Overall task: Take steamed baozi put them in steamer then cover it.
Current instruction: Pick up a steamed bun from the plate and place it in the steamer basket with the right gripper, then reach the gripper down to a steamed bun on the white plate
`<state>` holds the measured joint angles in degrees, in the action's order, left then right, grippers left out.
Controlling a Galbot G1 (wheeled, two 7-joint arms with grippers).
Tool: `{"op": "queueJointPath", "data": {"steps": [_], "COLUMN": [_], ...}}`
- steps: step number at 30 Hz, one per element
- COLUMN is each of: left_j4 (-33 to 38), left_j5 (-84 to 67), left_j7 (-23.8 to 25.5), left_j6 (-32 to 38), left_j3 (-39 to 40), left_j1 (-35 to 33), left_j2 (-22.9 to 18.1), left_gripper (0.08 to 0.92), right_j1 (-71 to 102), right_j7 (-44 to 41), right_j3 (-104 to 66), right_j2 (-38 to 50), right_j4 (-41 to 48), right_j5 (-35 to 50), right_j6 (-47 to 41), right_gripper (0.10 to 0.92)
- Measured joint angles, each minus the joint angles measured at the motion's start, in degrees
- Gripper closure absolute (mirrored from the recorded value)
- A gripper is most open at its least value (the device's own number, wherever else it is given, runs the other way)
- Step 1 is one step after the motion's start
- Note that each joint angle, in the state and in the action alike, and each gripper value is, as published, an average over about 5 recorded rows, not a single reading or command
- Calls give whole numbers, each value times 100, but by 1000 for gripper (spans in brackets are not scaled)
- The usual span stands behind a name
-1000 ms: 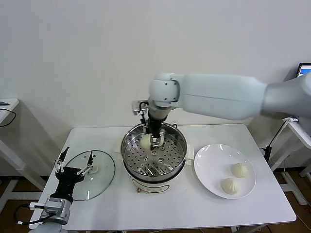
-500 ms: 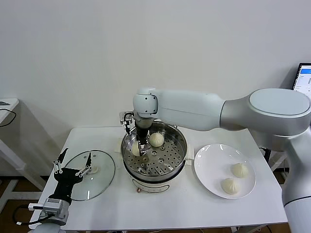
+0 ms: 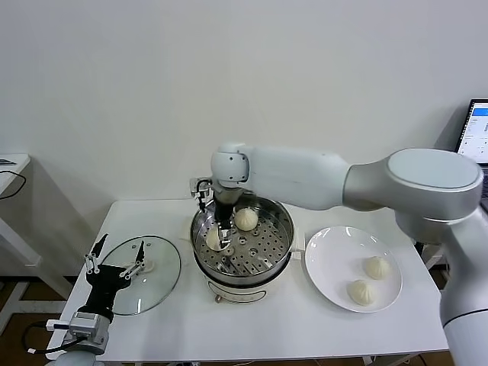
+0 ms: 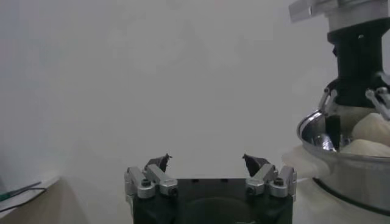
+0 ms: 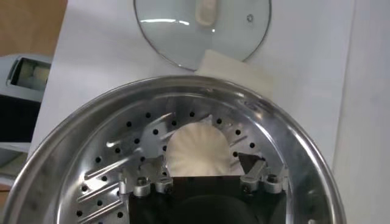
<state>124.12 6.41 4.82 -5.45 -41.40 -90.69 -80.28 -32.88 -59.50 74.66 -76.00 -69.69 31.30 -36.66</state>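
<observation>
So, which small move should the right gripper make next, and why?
Probably lift straight up out of the steamer. The right gripper stands open around a baozi that rests on the perforated tray, so it looks released. Two baozi wait on the plate. The left gripper idles above the glass lid.

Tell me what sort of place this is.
Probably a robotics lab staged as a kitchen: a steamer, glass lid and plate of baozi sit on a bare white table against a plain wall, with a monitor alongside.
</observation>
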Motion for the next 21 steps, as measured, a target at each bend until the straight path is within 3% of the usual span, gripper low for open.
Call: {"op": "queueJointPath", "data": {"steps": [10,21], "left_j4": [91,198], "left_j5": [37,123], "left_j7": [-13,-37], "left_j6": [-37,-27], "left_j3": [63,96], "left_j1": [-50,-162], "left_j2": [-9,-60], "left_gripper": [177,177], "right_j1": [-728,-525], "right_j7": [-473,-1020], "right_j3": [140,245], "right_j2": [1816,3661], "right_j4": [-1202,-1843], "right_j5": [-119,-1236], "right_j6": [357,1101], "right_gripper": [203,203]}}
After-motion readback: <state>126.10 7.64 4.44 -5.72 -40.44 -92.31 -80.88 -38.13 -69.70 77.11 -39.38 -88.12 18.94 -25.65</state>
